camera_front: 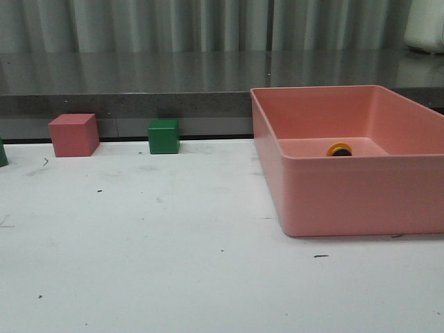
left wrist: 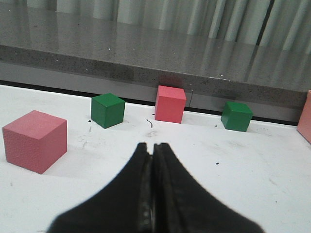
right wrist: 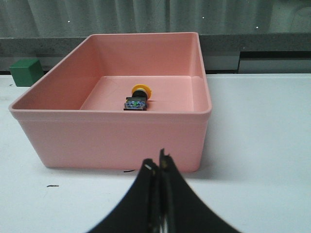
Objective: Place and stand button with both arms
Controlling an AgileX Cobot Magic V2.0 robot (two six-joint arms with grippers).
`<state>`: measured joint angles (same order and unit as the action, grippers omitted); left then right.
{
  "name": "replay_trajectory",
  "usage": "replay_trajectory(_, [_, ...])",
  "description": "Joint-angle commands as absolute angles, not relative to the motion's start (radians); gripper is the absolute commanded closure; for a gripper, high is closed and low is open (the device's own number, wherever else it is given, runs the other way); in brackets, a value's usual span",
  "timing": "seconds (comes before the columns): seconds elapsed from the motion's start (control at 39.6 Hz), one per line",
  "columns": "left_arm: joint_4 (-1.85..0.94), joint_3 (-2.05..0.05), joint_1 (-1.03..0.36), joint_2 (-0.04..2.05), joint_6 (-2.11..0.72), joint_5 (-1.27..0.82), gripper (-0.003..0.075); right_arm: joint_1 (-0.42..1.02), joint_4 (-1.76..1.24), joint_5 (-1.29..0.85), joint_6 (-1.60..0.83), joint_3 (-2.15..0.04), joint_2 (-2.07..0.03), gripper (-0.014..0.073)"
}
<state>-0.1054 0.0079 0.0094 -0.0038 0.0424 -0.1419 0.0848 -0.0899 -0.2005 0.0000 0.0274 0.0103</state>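
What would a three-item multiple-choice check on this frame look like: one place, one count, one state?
1. Where is the button?
A. inside the pink bin
B. on the white table
C. in a gripper

2. How many cubes does the left wrist view show?
A. two
B. four
C. six

3. How does the button sit?
A. upright on its base
B. on its side
C. cap down

Answers:
1. A, it rests on the bin floor.
2. B, two pink, two green.
3. B, the yellow cap faces sideways, with the base beside it in the right wrist view.
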Motion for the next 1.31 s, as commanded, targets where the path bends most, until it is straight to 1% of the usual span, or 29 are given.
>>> replay_trajectory(0.0, [-0.108, 0.025, 0.012, -0.025, 0.051, -0.069, 0.0740, 0.081, -0.092, -0.121, -0.006, 0.024, 0.028, 0.0662])
replay_trajectory(0.88, [-0.108, 0.025, 0.012, -0.025, 0.051, -0.065, 0.0740, 0.081, -0.092, -0.121, -0.006, 0.024, 0.028, 0.0662])
replay_trajectory(1.06, [-0.108, 0.025, 0.012, -0.025, 0.051, 0.000, 0.0740, 0.081, -0.092, -0.115, -0.006, 0.024, 0.028, 0.0662])
replay_trajectory(1.11, [-0.108, 0.023, 0.012, -0.025, 0.051, 0.044, 0.0740, 0.081, -0.092, -0.099, -0.006, 0.024, 0.028, 0.0662])
replay_trajectory(1.24, [-0.108, 0.012, 0.012, -0.025, 0.051, 0.237, 0.0741, 0.081, -0.092, -0.054, -0.006, -0.012, 0.028, 0.0662])
replay_trajectory(1.29, [-0.105, -0.010, 0.012, -0.025, 0.051, 0.269, 0.0741, 0.081, -0.092, -0.049, -0.006, -0.039, 0.028, 0.0662])
